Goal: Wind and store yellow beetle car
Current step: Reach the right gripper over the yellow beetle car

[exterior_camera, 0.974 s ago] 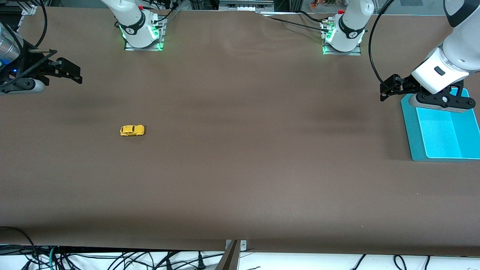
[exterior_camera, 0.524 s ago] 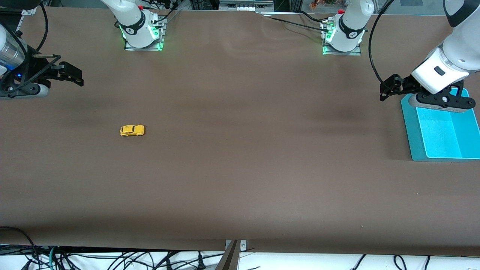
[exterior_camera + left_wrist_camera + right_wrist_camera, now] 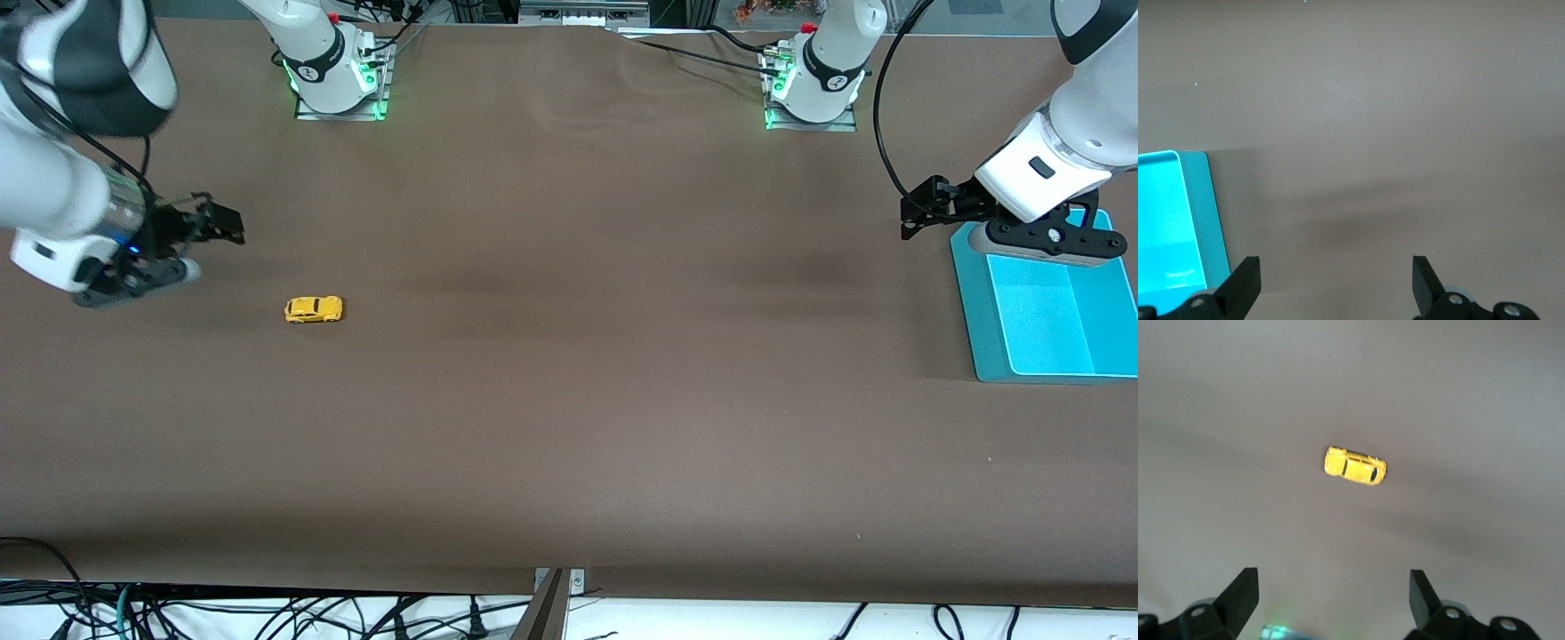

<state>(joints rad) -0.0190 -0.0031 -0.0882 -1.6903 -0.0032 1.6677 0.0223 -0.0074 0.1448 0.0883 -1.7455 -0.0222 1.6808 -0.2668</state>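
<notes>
Right now your yellow beetle car (image 3: 313,308) is sitting on its wheels on the brown counter (image 3: 569,400), toward the right arm's end, lying lengthwise along the counter with nothing touching it. Your right claw (image 3: 216,224) is hanging in the air over the bare counter close to the car, its fingers (image 3: 1238,593) standing wide apart and gripping nothing; in the right wrist view the car (image 3: 1355,466) is showing ahead of the spread fingers. Your left claw (image 3: 920,211) is waiting in the air at the left arm's end, well apart from the car, over the counter just beside the turquoise tray (image 3: 973,302), and its fingers (image 3: 1241,287) are likewise standing wide open and empty, with the tray's corner (image 3: 1201,220) showing beside one of them.
</notes>
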